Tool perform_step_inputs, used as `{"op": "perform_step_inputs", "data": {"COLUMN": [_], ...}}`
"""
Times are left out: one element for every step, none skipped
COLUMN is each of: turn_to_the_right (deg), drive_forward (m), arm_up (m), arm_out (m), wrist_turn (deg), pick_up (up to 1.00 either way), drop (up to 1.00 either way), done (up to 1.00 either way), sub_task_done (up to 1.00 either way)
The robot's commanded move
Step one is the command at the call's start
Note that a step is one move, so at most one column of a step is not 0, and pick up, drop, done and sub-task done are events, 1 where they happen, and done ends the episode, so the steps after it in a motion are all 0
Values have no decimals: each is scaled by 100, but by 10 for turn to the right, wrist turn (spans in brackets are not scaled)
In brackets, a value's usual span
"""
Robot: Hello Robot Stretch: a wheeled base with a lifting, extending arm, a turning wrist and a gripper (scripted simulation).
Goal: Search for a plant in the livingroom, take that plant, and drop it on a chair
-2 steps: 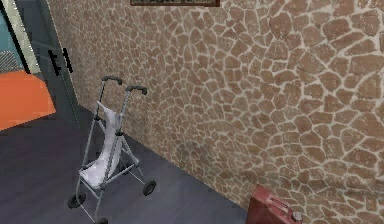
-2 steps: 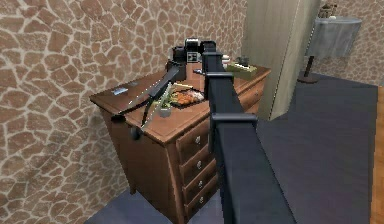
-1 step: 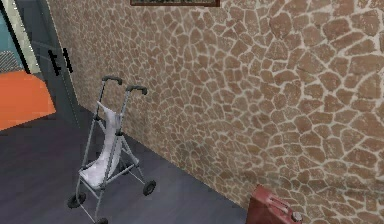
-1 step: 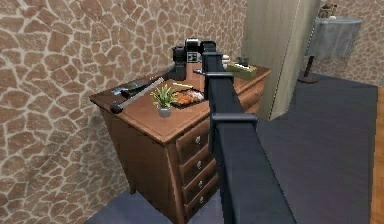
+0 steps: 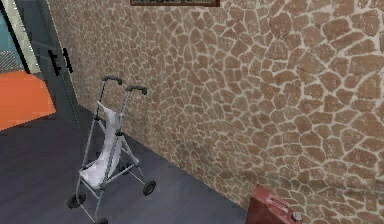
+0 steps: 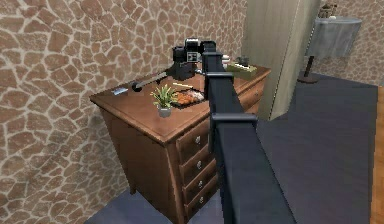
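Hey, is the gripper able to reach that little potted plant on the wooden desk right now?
Probably yes. The plant stands in the open near the front edge of the desk, left of the arm; the gripper sits farther out, so pulling back should do.

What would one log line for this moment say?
potted plant upright on wooden desk | end effector at desk, load cannot be told | ahead: stroller by stone wall

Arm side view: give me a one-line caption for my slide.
Stretch's arm reaches across a wooden desk, gripper close to a small potted plant, stone wall behind.
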Motion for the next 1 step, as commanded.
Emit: {"op": "perform_step_inputs", "data": {"turn_to_the_right": [0], "drive_forward": [0], "arm_up": [0], "arm_out": [0], "wrist_turn": [150], "pick_up": [0], "drop": [0], "done": [0], "sub_task_done": [0]}}
